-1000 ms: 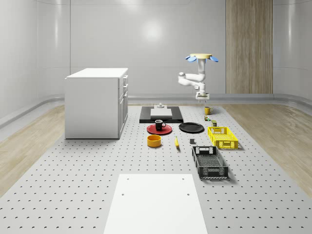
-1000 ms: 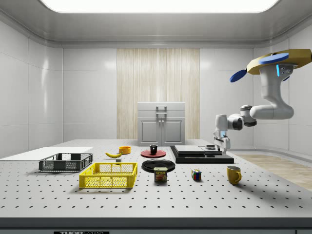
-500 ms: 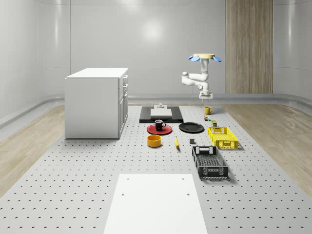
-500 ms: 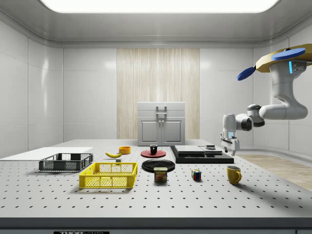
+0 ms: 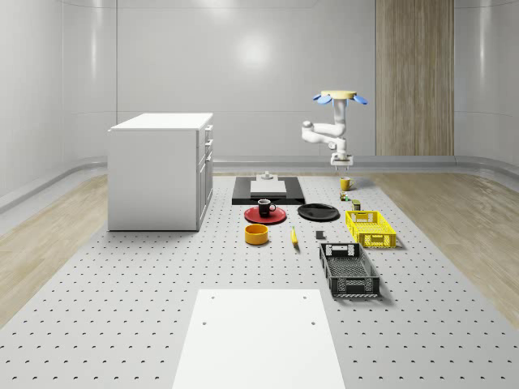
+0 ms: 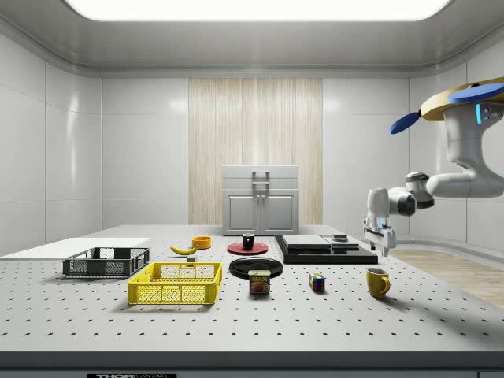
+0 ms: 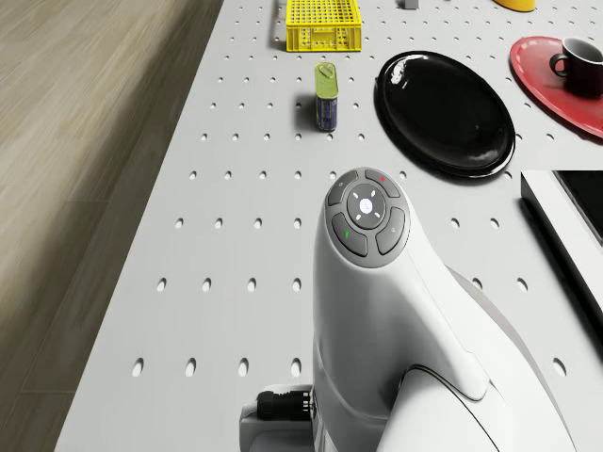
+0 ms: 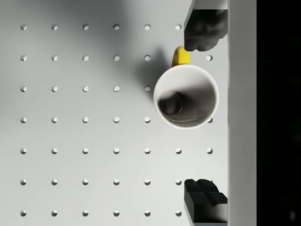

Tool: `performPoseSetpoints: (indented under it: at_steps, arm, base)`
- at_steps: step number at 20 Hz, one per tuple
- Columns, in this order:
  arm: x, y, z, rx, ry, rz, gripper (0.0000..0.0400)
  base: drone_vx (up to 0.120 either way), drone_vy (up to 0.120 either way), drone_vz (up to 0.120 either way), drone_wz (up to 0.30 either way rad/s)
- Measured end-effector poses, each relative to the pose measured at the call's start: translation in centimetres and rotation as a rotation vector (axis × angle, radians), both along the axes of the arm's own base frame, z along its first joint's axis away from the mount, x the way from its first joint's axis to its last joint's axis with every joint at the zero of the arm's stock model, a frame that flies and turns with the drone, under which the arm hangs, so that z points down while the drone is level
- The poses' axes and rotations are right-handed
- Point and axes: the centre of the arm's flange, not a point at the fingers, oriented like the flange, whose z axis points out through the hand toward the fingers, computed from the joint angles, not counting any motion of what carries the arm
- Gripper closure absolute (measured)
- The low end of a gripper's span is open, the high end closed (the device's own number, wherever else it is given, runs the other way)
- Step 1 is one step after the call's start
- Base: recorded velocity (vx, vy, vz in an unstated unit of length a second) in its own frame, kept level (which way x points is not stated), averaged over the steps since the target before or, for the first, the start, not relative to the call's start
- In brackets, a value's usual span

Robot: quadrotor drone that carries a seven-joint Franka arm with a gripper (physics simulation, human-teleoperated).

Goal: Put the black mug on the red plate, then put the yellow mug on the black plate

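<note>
The black mug (image 5: 265, 207) stands upright on the red plate (image 5: 265, 215), also seen as black mug (image 7: 577, 59) on red plate (image 7: 551, 75). Beside it lies the bare black plate (image 5: 318, 212), glossy in the drone view (image 7: 446, 113). The yellow mug (image 6: 378, 282) stands upright on the table near the whole-scene view's far right. The drone (image 5: 341, 96) hovers above it. My gripper (image 6: 380, 244) hangs open a little above the mug. In the wrist view the yellow mug (image 8: 186, 95) sits between the dark fingers (image 8: 204, 28), slightly off toward one of them.
A yellow crate (image 5: 371, 228) and a black crate (image 5: 349, 269) stand along the table's right in the whole-scene view. A can (image 6: 260, 282) and a colour cube (image 6: 317, 282) stand near the yellow mug. A black platform (image 5: 268, 190), an orange bowl (image 5: 257, 234) and a white cabinet (image 5: 160, 170) lie further left.
Drone and arm have shifted toward the side view's right, and the gripper has come down to hang over the yellow mug. The mugs and plates have not moved.
</note>
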Motion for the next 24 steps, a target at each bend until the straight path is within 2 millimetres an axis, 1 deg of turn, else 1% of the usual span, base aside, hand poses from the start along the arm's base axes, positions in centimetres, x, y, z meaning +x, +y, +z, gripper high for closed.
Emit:
performPoseSetpoints:
  at_steps: [10, 11, 12, 13, 14, 15, 24]
  arm:
    - [0.0, 0.0, 0.0, 0.000, 0.000, 0.000, 0.0000]
    - [0.2, 0.0, -0.2, 0.021, 0.013, -0.025, 0.0000]
    - [0.4, 0.7, -0.6, 0.050, 0.018, -0.019, 0.0000]
    - [0.2, 0.3, -0.7, 0.043, 0.011, 0.010, 0.0007]
    - [0.3, 0.9, -0.7, 0.050, 0.007, -0.035, 0.0000]
    - [0.2, 1.1, -0.6, 0.047, 0.004, -0.033, 0.0000]
    - [0.0, 0.2, -0.1, 0.010, 0.000, -0.010, 0.0009]
  base:
    - [0.000, 0.000, -0.120, 0.000]
    - [0.000, 0.000, -0.120, 0.000]
    - [0.000, 0.000, -0.120, 0.000]
    - [0.000, 0.000, 0.000, 0.000]
    - [0.000, 0.000, 0.000, 0.000]
    - [0.000, 0.000, 0.000, 0.000]
    - [0.000, 0.000, 0.000, 0.000]
